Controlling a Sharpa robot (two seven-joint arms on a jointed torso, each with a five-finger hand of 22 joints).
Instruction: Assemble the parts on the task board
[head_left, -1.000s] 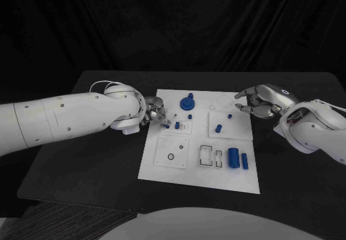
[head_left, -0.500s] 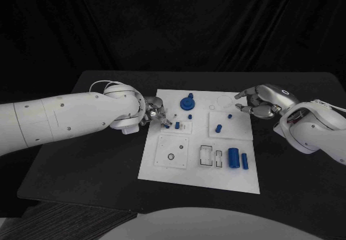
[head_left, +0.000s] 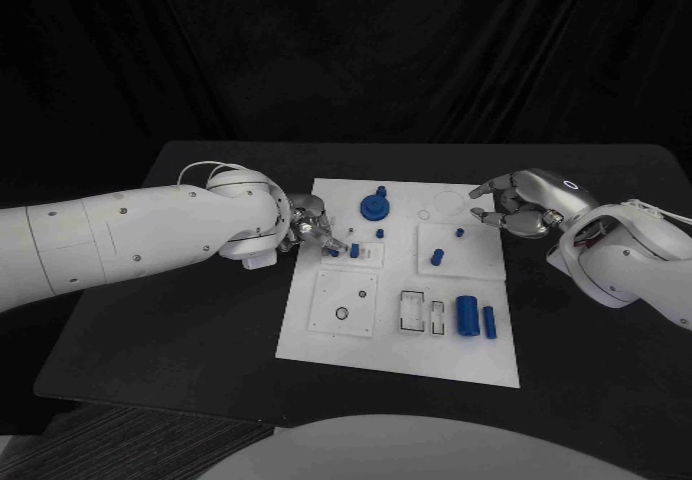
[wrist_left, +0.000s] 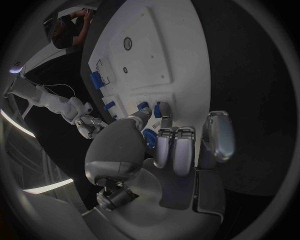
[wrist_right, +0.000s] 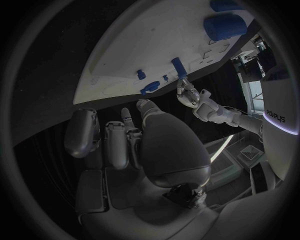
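The white task board (head_left: 404, 345) lies in the middle of the black table. My left hand (head_left: 307, 227) is at the board's left edge, its fingertips beside two small blue parts (head_left: 335, 252). In the left wrist view the thumb and fingers (wrist_left: 164, 142) reach up to these parts (wrist_left: 157, 109); whether they pinch one is hidden. My right hand (head_left: 519, 206) hovers at the board's far right corner with its fingers curled in and nothing in them. A blue knob (head_left: 374, 207) stands at the far edge. A large blue cylinder (head_left: 467, 313) lies at the near right.
Small blue pegs (head_left: 436, 257) stand on the right middle plate. A black ring (head_left: 342, 312) and rectangular slots (head_left: 414, 310) mark the near half of the board. Black table (head_left: 173, 340) lies on either side of the board.
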